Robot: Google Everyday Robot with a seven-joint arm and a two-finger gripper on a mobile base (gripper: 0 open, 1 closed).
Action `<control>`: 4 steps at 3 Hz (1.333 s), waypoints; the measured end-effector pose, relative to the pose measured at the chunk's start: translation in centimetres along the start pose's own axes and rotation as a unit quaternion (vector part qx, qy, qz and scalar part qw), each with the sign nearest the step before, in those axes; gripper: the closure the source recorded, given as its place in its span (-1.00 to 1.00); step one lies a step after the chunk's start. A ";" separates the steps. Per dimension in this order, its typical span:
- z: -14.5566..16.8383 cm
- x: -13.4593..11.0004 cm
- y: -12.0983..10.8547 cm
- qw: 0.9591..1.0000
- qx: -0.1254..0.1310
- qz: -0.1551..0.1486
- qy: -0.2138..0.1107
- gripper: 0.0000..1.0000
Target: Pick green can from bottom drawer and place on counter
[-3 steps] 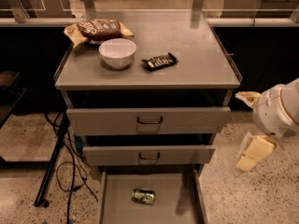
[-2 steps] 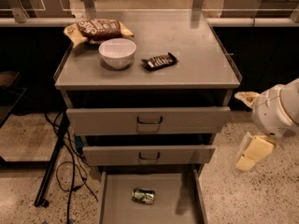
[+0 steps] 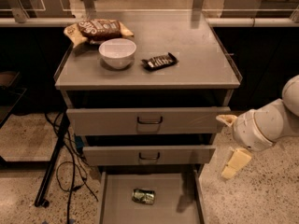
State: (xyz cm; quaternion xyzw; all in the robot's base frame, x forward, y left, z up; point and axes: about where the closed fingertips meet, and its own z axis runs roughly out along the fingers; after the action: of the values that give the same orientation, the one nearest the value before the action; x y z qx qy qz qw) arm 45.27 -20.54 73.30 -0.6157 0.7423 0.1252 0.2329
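Up at 12 o'clock, counter (image 3: 196,64): lying flat across the cabinet top, carrying a chip bag (image 3: 99,29) at its 10 o'clock corner, a white bowl (image 3: 117,52) just beside the bag and a black snack bar wrapper (image 3: 160,61) near the middle. Its 3 o'clock half is showing bare metal, which I judge roomy enough for the can.
Upper drawers (image 3: 107,121): jutting out a little, one above the other, over the back of the lowest one.
Bottom drawer (image 3: 173,206): standing pulled out at 6 o'clock, its flat floor lying open to a reach from above.
Arm (image 3: 266,122): hanging at 3 o'clock off the cabinet's side, level with the upper drawers. Its height is changing; it is sitting lower than it was a second ago.
Gripper (image 3: 225,146): pointing towards 9 o'clock beside the drawer fronts, its two cream fingers (image 3: 236,162) standing wide apart and carrying nothing. It is staying well apart from the can.
Green can (image 3: 143,196): lying on its side on the bottom drawer's floor, slightly towards 9 o'clock of the middle, touching no wall. It is not shifting, so the pick is not yet beginning. I judge the arm needs to be swinging down towards 7 o'clock next.
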 end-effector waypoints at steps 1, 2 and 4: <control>5.2 3.4 -0.9 0.999 0.021 -0.014 -0.023 -1.00; 5.1 3.3 -0.8 0.999 0.019 -0.014 -0.022 -1.00; 7.0 3.9 1.8 0.998 0.020 -0.012 -0.056 -1.00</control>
State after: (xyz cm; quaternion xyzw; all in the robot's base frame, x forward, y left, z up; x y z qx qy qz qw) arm 44.31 -20.15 65.12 -0.6119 0.7228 0.1423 0.2879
